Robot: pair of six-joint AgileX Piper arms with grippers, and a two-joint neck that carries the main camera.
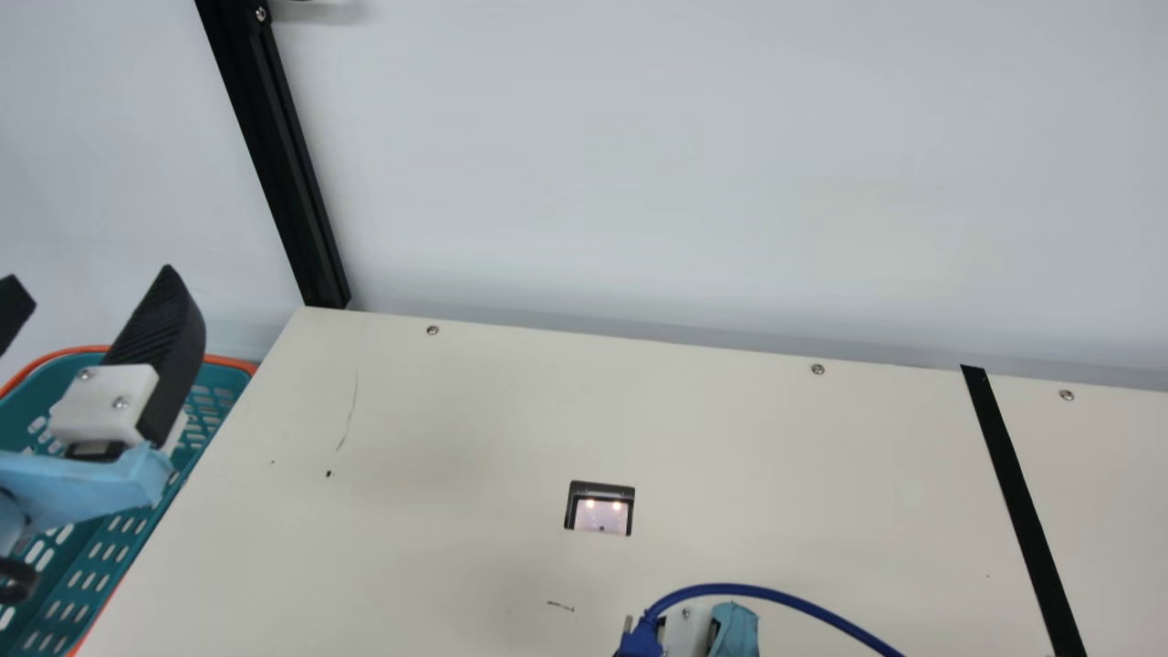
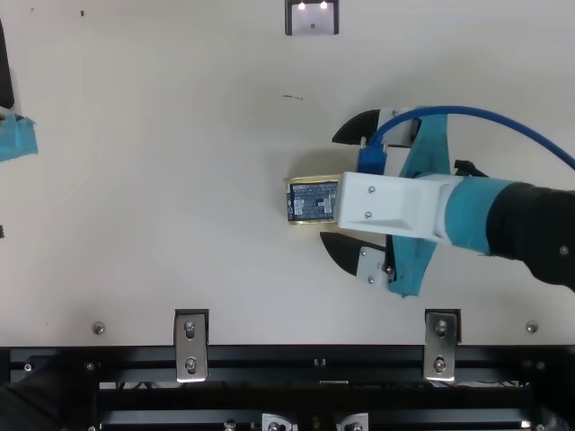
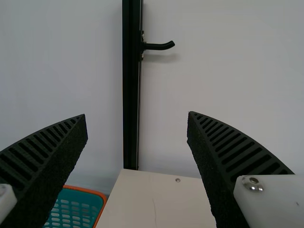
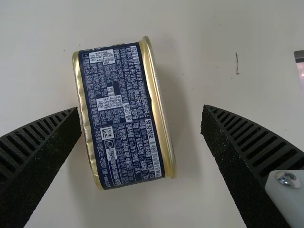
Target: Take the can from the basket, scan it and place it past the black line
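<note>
- While the right gripper [image 2: 329, 187] hovers with its fingers spread wide, gripping nothing, here's the rectangular tin can [image 4: 126, 114], lying on a long side on the near part of the table [image 2: 162, 233], label up!
- Its metal wall looks stiff, probably fairly heavy if full, and likely slick; a hard squeeze could dent the label side.
- The gold rims look like the place to grab: pads square across both, around the middle, for a level lift.
- Watch the centring, though! The can sits closer to the near finger [image 4: 40, 156], so a lopsided close could shove or twist it.
- Straight beyond, on the far side, the scanner [image 1: 600, 513] glows, lamps lit; which face carries the code for it, I can't tell.
- Over on the right runs the black line [image 1: 1026, 511], and the can is well short of it.
- That blue cable [image 2: 476, 111] loops by the right wrist and could snag on a turn.
- Out left by the basket [image 1: 228, 362], the left gripper [image 3: 137, 114] hangs parted and empty, well apart from the can's likely route.
</note>
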